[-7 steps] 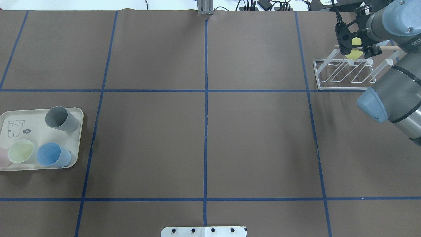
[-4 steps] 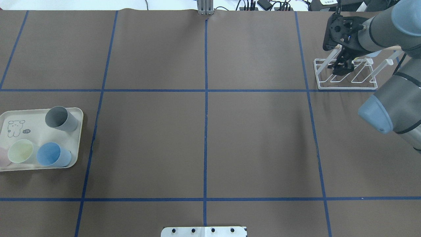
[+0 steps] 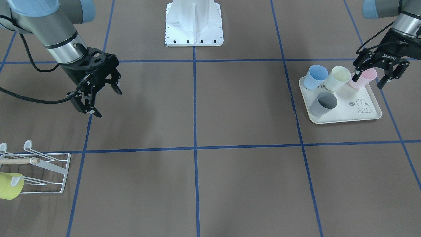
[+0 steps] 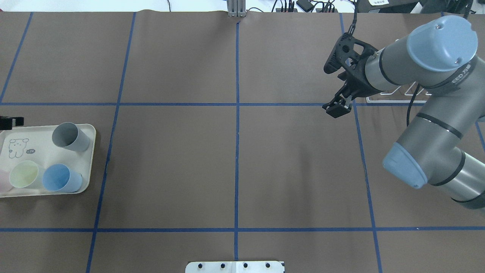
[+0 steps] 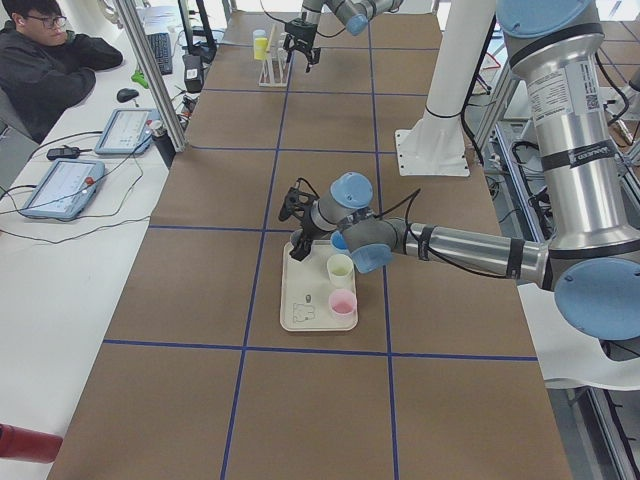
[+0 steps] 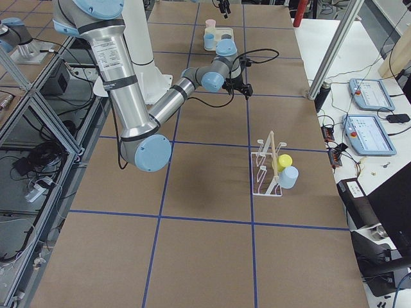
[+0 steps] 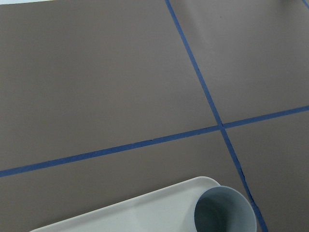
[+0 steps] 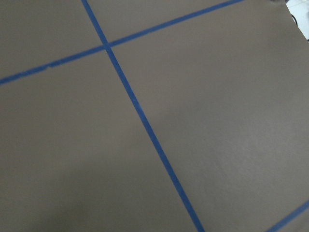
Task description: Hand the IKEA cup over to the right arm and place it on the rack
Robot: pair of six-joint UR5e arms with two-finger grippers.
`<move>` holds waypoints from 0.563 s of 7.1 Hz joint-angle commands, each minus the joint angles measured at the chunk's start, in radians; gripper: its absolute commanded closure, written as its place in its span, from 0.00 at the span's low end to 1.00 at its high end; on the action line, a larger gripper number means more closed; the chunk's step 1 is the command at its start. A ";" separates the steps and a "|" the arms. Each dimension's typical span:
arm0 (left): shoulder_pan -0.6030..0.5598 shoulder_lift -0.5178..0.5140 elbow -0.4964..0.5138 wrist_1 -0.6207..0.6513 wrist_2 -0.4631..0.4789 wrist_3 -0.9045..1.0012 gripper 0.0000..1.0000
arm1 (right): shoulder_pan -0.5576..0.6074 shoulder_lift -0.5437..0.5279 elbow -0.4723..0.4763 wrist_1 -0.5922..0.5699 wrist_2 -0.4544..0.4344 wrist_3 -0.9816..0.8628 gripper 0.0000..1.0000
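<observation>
Front view, not overhead: yellow plastic cup hung on white wire rack at brown desk edge; hidden overhead behind grey right arm. Right pincer released, empty, well clear of rack. Left pincer spread high above tray, far from rack.

1. Robot arms: two, the left arm and the right arm.
2. Grippers: two, the left gripper and the right gripper, one on each arm.
3. Cups: six in all.
   - Four stand on the tray: a blue cup, a pale yellow cup, a pink cup and a grey cup.
   - Two sit on the rack: a bright yellow cup and a light blue cup.
4. Trays: one cream tray.
5. Racks: one white wire rack, with one wooden rod.
6. White robot bases: one.
7. Tablets: two, a far tablet and a near tablet, on the white side table.
8. People: one person, seated at that side table.
</observation>
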 commanded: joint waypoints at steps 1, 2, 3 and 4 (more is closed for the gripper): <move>0.118 -0.072 0.074 -0.010 0.123 -0.135 0.00 | -0.068 0.043 0.004 -0.001 -0.036 0.126 0.01; 0.161 -0.078 0.087 -0.011 0.169 -0.171 0.02 | -0.083 0.043 0.004 -0.001 -0.060 0.129 0.01; 0.194 -0.083 0.110 -0.020 0.210 -0.220 0.10 | -0.085 0.041 0.004 -0.001 -0.065 0.129 0.01; 0.212 -0.089 0.142 -0.069 0.226 -0.242 0.22 | -0.086 0.041 0.004 -0.001 -0.065 0.129 0.01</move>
